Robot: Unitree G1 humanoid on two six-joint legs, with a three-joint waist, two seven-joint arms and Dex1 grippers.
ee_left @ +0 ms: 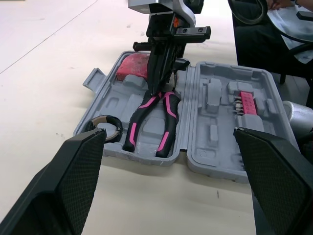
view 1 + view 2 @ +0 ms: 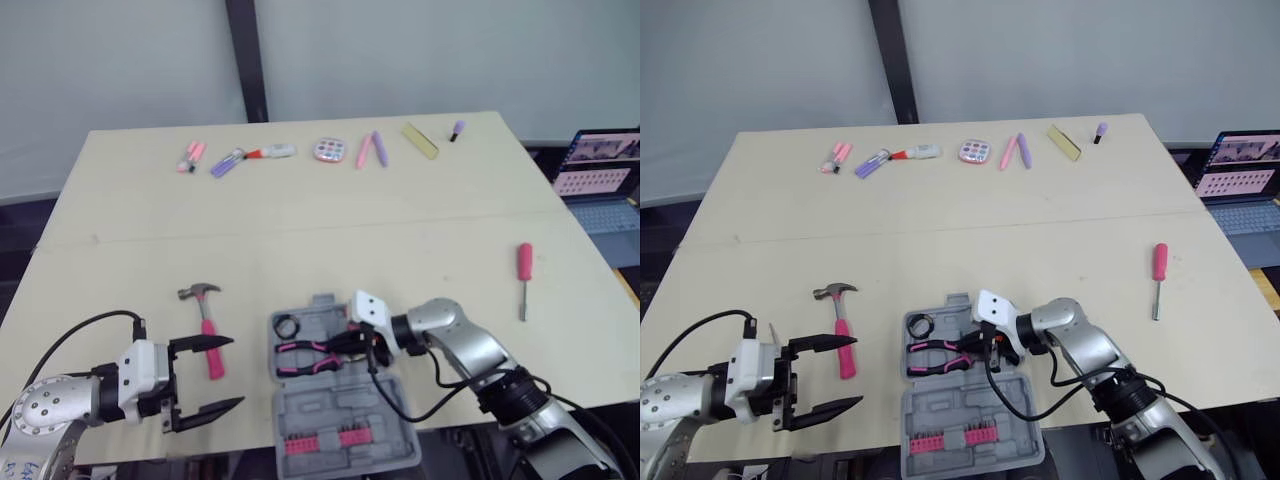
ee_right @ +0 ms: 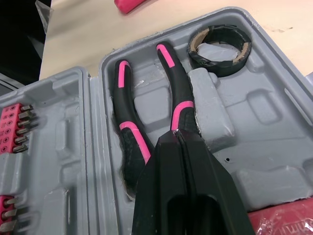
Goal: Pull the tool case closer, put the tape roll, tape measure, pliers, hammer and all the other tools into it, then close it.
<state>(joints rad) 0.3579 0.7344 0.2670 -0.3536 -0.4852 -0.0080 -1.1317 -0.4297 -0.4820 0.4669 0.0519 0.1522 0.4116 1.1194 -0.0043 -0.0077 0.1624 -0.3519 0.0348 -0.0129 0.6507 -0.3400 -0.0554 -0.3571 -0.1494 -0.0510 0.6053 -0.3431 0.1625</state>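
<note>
Right gripper [image 3: 178, 139], fingers pressed together atop the pliers [image 3: 175, 83], should press them squarely into their case [image 3: 264, 105] slot; left gripper [image 2: 236, 372] hangs spread.

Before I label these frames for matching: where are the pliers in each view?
Left eye view: pliers low centre, in the tool case.
Right eye view: pliers low centre.
Left wrist view: pliers mid-picture, handles toward camera.
Right wrist view: pliers at the right gripper.
Shared landmark: tape roll beside the handle ends.
</note>
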